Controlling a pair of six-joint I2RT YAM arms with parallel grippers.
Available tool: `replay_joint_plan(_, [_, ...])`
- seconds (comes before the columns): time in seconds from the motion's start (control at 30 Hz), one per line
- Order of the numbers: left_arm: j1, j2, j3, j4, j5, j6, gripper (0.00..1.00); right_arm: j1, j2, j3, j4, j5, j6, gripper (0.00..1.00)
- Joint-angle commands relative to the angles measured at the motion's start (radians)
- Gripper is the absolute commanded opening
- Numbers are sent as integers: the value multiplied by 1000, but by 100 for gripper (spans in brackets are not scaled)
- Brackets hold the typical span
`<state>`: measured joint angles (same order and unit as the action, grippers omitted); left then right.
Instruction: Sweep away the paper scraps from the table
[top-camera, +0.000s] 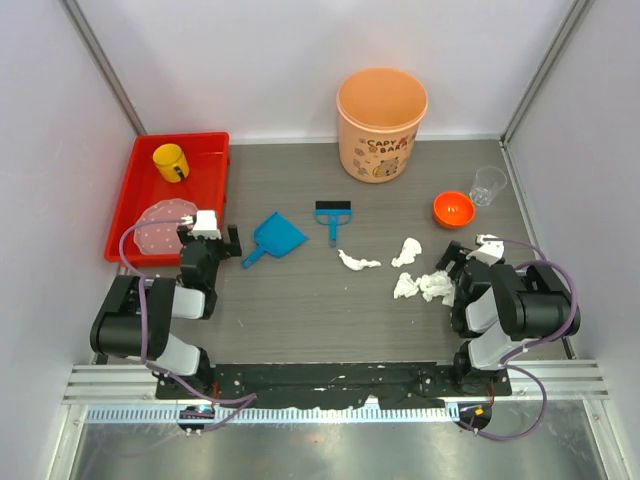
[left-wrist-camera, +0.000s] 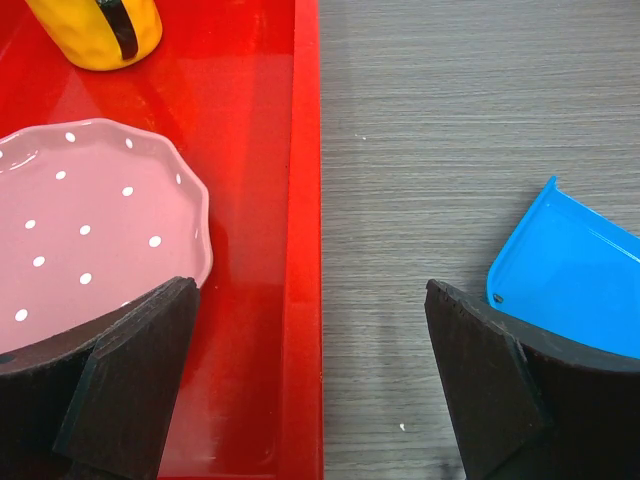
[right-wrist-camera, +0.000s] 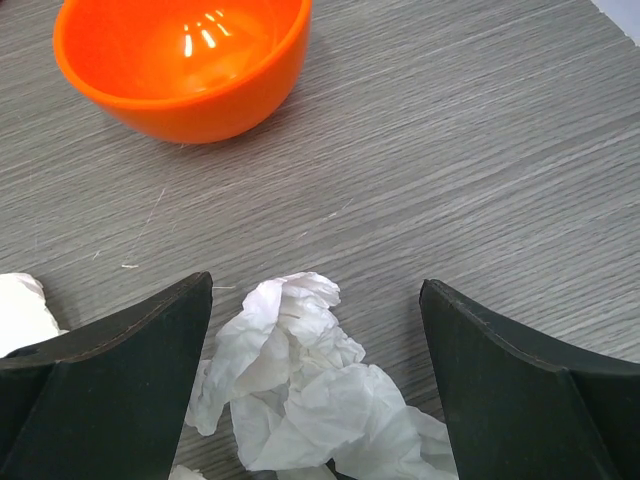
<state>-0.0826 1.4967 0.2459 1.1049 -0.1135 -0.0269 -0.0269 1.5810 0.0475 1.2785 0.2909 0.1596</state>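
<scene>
**Tabletop (top-camera: 300, 330), dark wood-grain, white walls round it: contents as we find them**

1. Paper scraps (top-camera: 437, 286): we count four white crumpled wads, all on the right half.
   - Two lie just beside each other near the right tool.
   - One sits a little farther back.
   - One long wad lies apart toward the middle, on the near side of the brush.
   - In the right wrist view, one wad (right-wrist-camera: 300, 390) lies between the fingers and another shows at the left edge.
2. Right tool (top-camera: 468, 258): jaws wide, holding nothing. It sits low over the tabletop, straddling the wad.
3. Small orange bowl (top-camera: 453, 209): upright on the tabletop beyond the right tool, apart from the scraps.
4. Clear cup (top-camera: 488, 185): upright, just beside the bowl, toward the right wall.
5. Orange bucket (top-camera: 382, 110): upright at the far wall, well apart from the scraps.
6. Blue brush (top-camera: 332, 215): flat on the tabletop near the middle, handle toward us.
7. Blue dustpan (top-camera: 275, 238): flat, left of the brush, between the left tool and the scraps.
8. Left tool (top-camera: 210, 240): jaws wide, holding nothing. It sits across the right rim of the tray, with one finger over the plate side and the other over bare tabletop near the dustpan.
9. Red tray (top-camera: 215, 170): on the left side, holding items 10 and 11.
10. Pink speckled plate (top-camera: 160, 222): in the near part of the tray.
11. Yellow mug (top-camera: 170, 162): in the far part of the tray.
</scene>
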Motion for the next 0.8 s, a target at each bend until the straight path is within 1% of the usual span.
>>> replay_joint_plan(0.0, [4,-1,20,1,-22,-15,100,5,-27,8,257,36,-11,90])
replay_joint_plan(0.1, [4,0,20,0,-20,-15,100,5,-27,3,274,37,-11,90])
replay_joint_plan(0.2, [6,-1,24,-4,-18,-11,100,5,-76,-12,251,47,-12,89])
replay_joint_plan(0.27, [4,-1,24,-8,-12,-11,100,10,-160,-11,202,75,-6,88])
replay_joint_plan(0.33, [9,-9,29,-11,-5,-7,100,10,-251,9,55,99,6,88])
replay_joint_plan(0.37, [9,-22,35,-49,1,-5,100,10,-368,27,-20,117,9,88])
replay_joint_plan(0.4, [9,-44,47,-95,2,-8,100,10,-419,53,-209,122,21,89])
replay_joint_plan(0.43, [9,-90,96,-162,6,-11,100,10,-476,134,-323,113,49,89])
replay_joint_plan(0.47, [10,-120,130,-324,21,-5,100,12,-539,190,-441,87,47,89])
replay_joint_plan(0.5, [10,-140,166,-412,76,5,100,10,-555,306,-666,17,37,89])
replay_joint_plan(0.53, [10,-174,246,-497,110,48,99,10,-558,363,-765,-19,35,89])
replay_joint_plan(0.57, [10,-182,286,-639,151,50,99,10,-537,418,-926,-53,34,89])
replay_joint_plan(0.6, [12,-184,371,-712,173,45,98,10,-520,528,-1006,-132,32,89])
replay_joint_plan(0.63, [12,-184,418,-788,188,41,98,10,-498,584,-1086,-165,32,88])
replay_joint_plan(0.67, [11,-179,462,-933,205,41,99,10,-471,638,-1231,-203,44,87])
replay_joint_plan(0.7, [12,-178,537,-994,224,42,98,15,-422,729,-1280,-254,53,86])
replay_joint_plan(0.73, [12,-177,567,-1095,271,44,98,25,-396,768,-1339,-266,63,87])
replay_joint_plan(0.77, [12,-177,594,-1144,291,50,98,56,-374,800,-1404,-251,76,87])
